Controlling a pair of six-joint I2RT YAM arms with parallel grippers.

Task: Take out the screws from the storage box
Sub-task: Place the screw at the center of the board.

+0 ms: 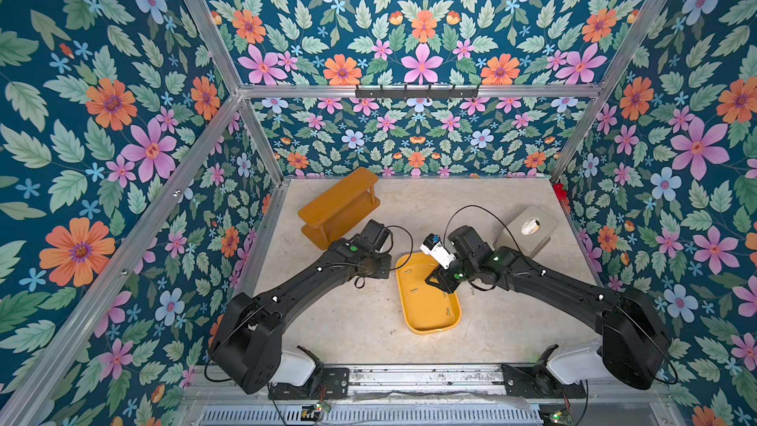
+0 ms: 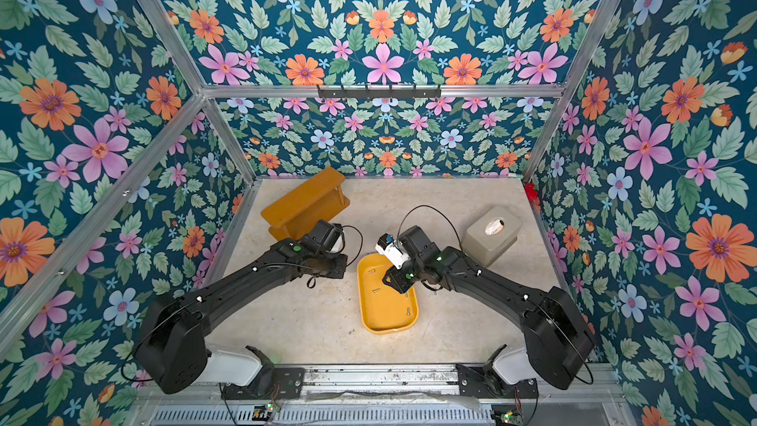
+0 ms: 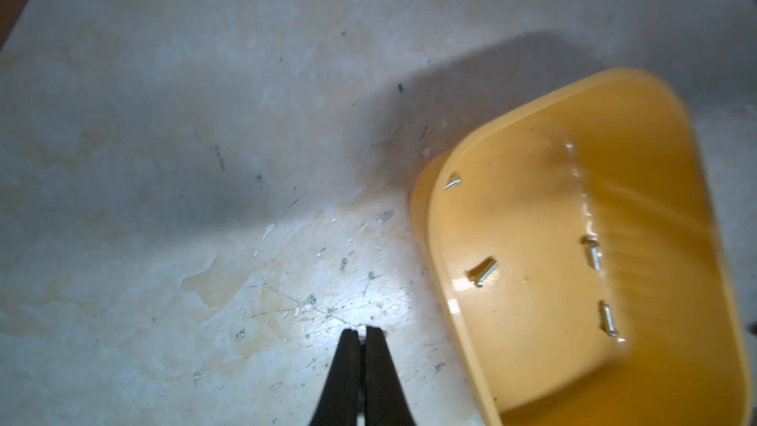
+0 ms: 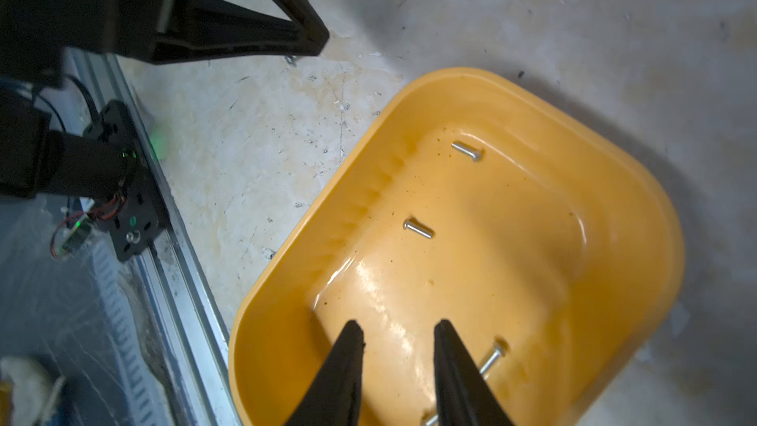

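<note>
Yellow plastic marks the tray [image 1: 426,315], which lies on the table [image 1: 348,321] toward the near middle, between the 2 arms. The job looks only part done. 4 screws [image 4: 418,228] show on the tray floor, all lying flat: 2 along its left side and 2 along its right side. The right pincer [image 4: 397,327] hangs low over the far right part of the tray. Its jaws stand partly apart with nothing between them, and 1 screw lies just outside one of its fingers. The left pincer [image 3: 360,331] is closed over bare table just left of the tray. Nothing shows in its hold, though something very tiny would be hard to make out. In the right wrist view a small grey bit [image 4: 291,60] lies on the table right at that closed tip, and it may be a screw already taken out. A second small grey bit [image 1: 472,291] lies on the table just right of the tray and may be another, but both are too small to be sure. By that reading, 2 at most are out and at least 4 are left to lift. The one beside the right pincer looks the likeliest next pick.
</note>
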